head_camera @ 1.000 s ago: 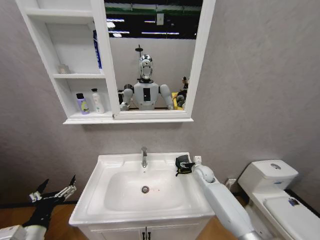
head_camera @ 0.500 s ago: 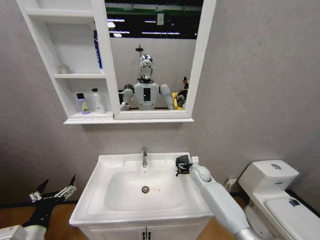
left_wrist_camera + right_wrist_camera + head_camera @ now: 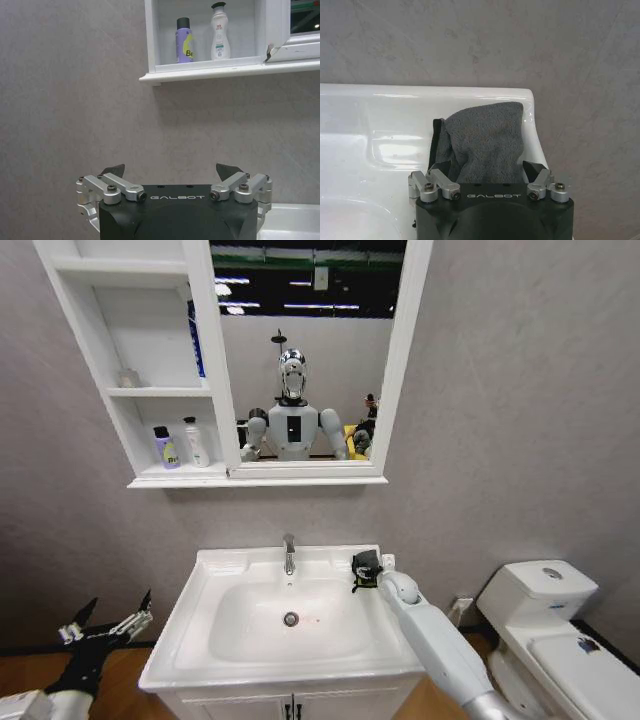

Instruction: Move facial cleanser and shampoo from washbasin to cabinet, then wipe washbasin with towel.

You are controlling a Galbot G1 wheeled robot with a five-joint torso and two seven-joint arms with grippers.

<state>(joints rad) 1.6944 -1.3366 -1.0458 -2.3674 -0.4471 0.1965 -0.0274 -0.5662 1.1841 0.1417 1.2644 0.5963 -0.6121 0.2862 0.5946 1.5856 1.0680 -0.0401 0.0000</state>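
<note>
The white washbasin with its chrome tap stands in front of me. A dark grey towel lies crumpled on its back right corner. My right gripper hangs just over it. In the right wrist view the towel sits between the spread fingers of that open gripper. A purple bottle and a white bottle stand on the lowest shelf of the cabinet; I cannot tell which is the cleanser. My left gripper waits open, low and left of the basin.
A white toilet stands to the right. The mirror beside the shelves reflects the robot. A blue bottle is on the middle shelf. Cupboard doors sit under the basin. The left wrist view looks up at both bottles.
My right arm has slid a little to the left, bringing its wrist closer over the towel. The towel, the bottles and the left arm have not moved.
</note>
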